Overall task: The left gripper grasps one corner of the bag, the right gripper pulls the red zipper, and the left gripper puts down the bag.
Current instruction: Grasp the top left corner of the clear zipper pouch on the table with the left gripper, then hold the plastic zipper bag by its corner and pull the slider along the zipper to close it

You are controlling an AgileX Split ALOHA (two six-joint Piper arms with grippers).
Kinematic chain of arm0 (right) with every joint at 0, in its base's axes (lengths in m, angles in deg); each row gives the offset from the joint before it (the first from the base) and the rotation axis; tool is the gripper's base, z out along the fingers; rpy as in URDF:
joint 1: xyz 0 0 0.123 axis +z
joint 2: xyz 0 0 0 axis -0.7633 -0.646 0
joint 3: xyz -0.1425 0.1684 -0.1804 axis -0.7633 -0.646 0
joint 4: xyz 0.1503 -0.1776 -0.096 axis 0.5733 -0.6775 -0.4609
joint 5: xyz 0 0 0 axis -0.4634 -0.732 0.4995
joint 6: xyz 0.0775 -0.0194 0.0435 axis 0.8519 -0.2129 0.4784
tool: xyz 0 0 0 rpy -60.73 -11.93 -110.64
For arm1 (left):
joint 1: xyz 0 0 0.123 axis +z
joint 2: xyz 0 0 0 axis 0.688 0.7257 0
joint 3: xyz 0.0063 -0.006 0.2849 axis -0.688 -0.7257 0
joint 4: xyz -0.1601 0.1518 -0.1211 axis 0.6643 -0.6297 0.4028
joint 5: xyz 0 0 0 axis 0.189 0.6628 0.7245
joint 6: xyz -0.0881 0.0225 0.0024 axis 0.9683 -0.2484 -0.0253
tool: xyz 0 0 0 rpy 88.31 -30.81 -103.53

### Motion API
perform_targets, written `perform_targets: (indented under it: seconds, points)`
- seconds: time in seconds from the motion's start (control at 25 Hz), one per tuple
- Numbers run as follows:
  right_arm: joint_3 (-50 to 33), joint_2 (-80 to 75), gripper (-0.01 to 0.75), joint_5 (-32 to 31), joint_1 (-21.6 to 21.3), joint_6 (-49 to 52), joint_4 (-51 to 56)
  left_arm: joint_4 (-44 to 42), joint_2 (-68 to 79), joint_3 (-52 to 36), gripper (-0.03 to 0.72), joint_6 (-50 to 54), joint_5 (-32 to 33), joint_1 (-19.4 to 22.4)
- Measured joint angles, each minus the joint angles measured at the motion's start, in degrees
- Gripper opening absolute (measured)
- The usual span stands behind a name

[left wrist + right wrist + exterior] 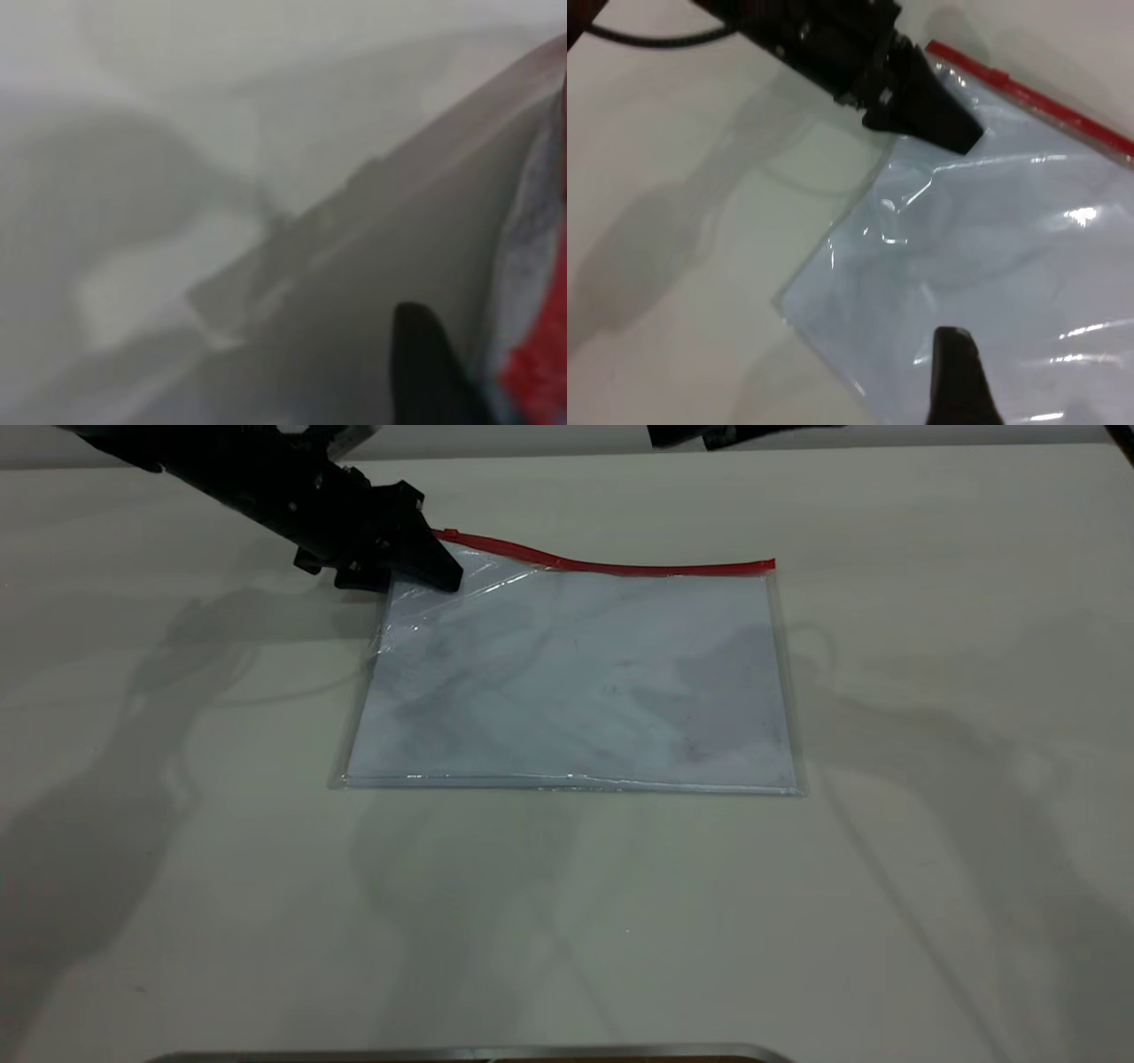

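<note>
**Left gripper closing on bag's far-left corner**

You've got the bag (576, 682) flat mid-table (177, 912), long edges running left-right. The zipper (620, 565) runs along the far edge; its left end is lifted and bowed up toward the left gripper (434, 558), the right end lies flat at the far-right corner. Slider tab: can't pick it out in any view.

Left gripper: fingers still apart, closing on the bag's far-left corner, just below the zipper end. Plastic is wrinkled and raised around the fingers; the other 3 corners sit on the table.

Room: bare table on the near, left and right sides of the bag. The far edge is crowded only at the left gripper; the rest of the zipper has nothing over it.

Right gripper (957, 381): only 1 dark fingertip shows in its wrist view, above the bag's middle; can't tell whether it is spread. In the exterior view the arm is cut off at the top edge.

Left wrist view is blurred: 1 dark fingertip (425, 363), a red patch, grey plastic.
</note>
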Motion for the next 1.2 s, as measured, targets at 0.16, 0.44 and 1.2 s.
perform_targets:
  seconds: [0.16, 0.44, 1.2]
  points:
    - [4.1, -2.8, 0.518, -0.6, 0.0, 0.2, 0.0, 0.0, 0.0, 0.2, 0.113, -7.7, 0.9, 0.0]
    - [17.1, -14.2, 0.518, -10.8, 0.0, -0.1, 1.0, -0.3, -1.7, 0.7, 0.052, -26.4, 5.0, 0.0]
    - [45.9, -37.4, 0.518, -18.6, 6.8, 4.5, 1.7, -20.4, -4.5, 1.0, 0.051, -32.1, 22.7, 0.0]
